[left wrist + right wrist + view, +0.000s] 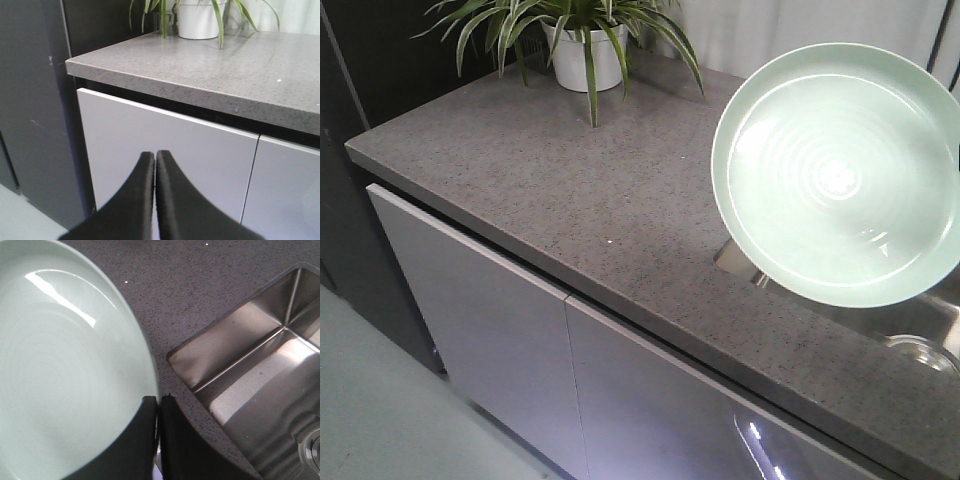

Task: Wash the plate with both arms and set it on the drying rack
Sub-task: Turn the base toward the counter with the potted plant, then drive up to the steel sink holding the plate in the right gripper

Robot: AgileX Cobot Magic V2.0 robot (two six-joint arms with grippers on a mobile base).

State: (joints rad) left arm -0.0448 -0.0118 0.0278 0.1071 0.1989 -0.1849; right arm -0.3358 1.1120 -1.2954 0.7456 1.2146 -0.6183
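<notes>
Right gripper (159, 401): fingers pinched tight on the plate (65, 365) rim, plate fanning out toward 10 o'clock.
Plate: held aloft, tilted, above the countertop (570, 190).
Sink (260, 390): steel basin, 4 o'clock of the plate.
Left gripper (156, 156): fingers pressed together, nothing between, just above counter level, facing a cabinet door (165, 145).
Potted plant (585, 50): 12 o'clock, back of counter.

We see the plate (840, 175), round and pale mint green with a low raised rim and faint concentric rings, held up tilted above the grey countertop (570, 200), beside the corner of the steel sink (235, 345). The right gripper (159, 399) has its black fingers pinched on the plate's rim. The left gripper (156, 154) hangs just above counter level, fingers pressed together.
</notes>
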